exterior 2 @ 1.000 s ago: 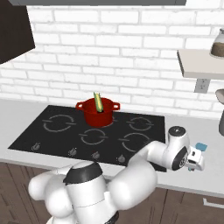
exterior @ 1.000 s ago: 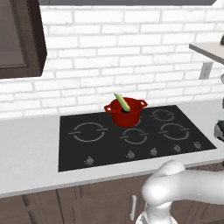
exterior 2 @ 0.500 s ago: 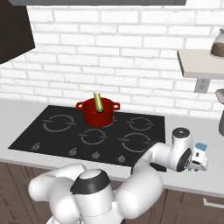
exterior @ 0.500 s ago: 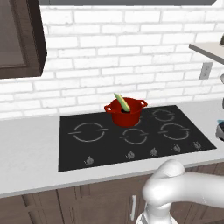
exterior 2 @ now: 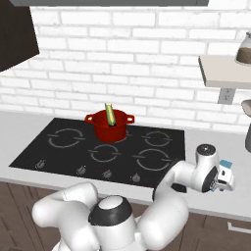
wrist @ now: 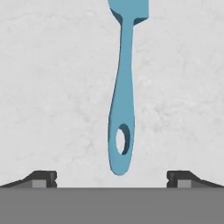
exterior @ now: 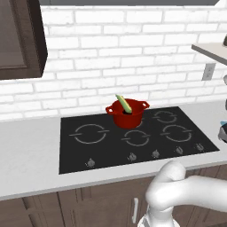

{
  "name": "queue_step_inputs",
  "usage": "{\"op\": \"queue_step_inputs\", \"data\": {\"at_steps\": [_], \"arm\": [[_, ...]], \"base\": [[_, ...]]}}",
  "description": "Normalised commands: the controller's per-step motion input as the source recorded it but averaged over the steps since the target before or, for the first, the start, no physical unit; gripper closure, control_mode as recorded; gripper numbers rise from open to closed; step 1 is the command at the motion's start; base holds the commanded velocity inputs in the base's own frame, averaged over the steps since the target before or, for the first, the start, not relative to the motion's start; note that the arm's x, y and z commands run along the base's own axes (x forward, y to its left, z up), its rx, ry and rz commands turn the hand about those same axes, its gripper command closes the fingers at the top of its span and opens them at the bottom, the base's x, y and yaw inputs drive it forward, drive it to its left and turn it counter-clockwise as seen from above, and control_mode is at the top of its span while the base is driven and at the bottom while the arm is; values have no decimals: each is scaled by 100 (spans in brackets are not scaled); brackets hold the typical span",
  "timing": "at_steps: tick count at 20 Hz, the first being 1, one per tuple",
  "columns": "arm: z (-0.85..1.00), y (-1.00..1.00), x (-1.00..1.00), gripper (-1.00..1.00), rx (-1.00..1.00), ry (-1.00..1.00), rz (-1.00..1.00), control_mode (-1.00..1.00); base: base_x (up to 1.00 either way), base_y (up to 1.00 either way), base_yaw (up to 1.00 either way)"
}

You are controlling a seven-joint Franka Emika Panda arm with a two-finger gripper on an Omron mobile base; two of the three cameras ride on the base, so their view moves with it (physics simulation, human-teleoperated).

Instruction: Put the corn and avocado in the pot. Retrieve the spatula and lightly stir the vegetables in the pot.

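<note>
Hovering gripper (wrist: 112, 179) spread over spatula (wrist: 124, 94) | corn (exterior 2: 110, 114) in pot (exterior 2: 110, 126)

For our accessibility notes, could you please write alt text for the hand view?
A blue spatula lies flat on a pale speckled counter, its handle, with a hanging hole, pointing toward the camera. The gripper's two dark fingers stand wide open either side of the handle's end.
</note>
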Motion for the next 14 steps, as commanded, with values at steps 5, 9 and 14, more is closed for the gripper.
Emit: {"op": "queue_step_inputs", "data": {"at_steps": [5, 9, 14], "arm": [[-12, 0, 21, -100, 0, 0, 0, -100], [-9, -4, 11, -100, 0, 0, 0, -100], [-13, -12, 6, -100, 0, 0, 0, -100]], "base": [[0, 0, 0], [0, 0, 0], [0, 0, 0]]}}
